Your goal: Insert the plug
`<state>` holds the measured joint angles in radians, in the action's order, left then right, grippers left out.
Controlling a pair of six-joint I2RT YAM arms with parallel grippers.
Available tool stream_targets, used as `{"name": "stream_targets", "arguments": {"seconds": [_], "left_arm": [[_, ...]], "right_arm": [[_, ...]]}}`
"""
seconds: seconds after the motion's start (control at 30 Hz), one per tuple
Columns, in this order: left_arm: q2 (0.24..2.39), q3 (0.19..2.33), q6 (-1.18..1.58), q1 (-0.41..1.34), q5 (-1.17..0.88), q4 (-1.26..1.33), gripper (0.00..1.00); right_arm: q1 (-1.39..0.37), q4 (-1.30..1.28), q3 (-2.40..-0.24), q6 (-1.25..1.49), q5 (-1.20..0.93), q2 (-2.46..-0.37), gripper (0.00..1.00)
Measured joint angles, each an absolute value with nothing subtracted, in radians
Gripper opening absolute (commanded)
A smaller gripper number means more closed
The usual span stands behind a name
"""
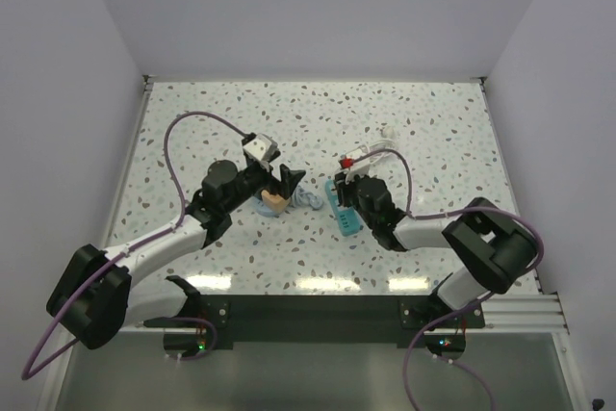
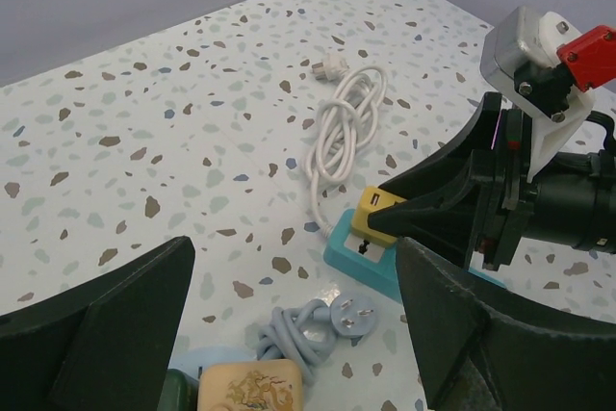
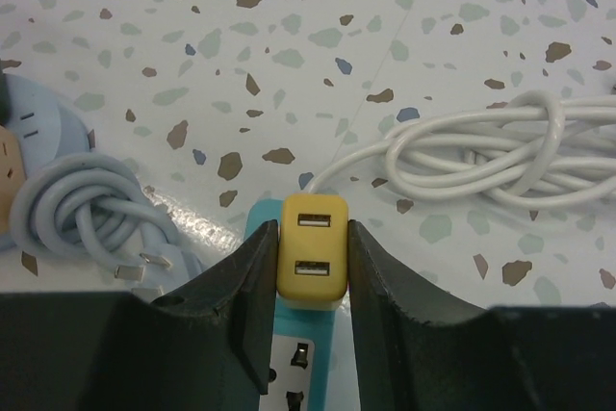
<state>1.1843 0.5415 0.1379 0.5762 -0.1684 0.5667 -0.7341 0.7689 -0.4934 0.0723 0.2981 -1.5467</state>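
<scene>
**Desk:** What has the right hand [image 3: 311, 236] got?

**Photographer:** Its two fingers press against the sides of a yellow block [image 3: 313, 257] with two USB slots. The block sits on the end of a teal power strip [image 2: 351, 262]. A knotted white cable [image 3: 500, 146] lies on the speckled bench [image 2: 144, 141] just beyond the fingertips.

**Desk:** And the left hand [image 1: 289, 183]?

**Photographer:** Spread wide, gripping nothing. It hangs well above the bench, facing the right hand.

**Desk:** Where is the plug [image 2: 181, 392]?

**Photographer:** Down on the bench, below the left hand. Only a dark green sliver shows at the bottom edge of the left wrist view. It is just beside a tan cube [image 2: 250, 387], and a coiled grey-blue cable [image 2: 289, 334] lies just ahead of both. Whether the plug touches the cube, I cannot tell.
</scene>
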Motion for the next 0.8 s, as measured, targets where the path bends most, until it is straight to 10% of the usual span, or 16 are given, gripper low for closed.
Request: {"name": "stream_targets", "arguments": {"seconds": [0.67,0.8], "left_arm": [[1.175,0.542,0.139,0.563,-0.16,0.564,0.91],[1.156,0.542,0.145,0.558,-0.126,0.55,0.92]], "right_arm": [[-0.782,0.952,-0.422,0.124,0.371,-1.599,0.0],[-0.786,0.803,-0.48,0.121,0.376,-1.567,0.33]]}}
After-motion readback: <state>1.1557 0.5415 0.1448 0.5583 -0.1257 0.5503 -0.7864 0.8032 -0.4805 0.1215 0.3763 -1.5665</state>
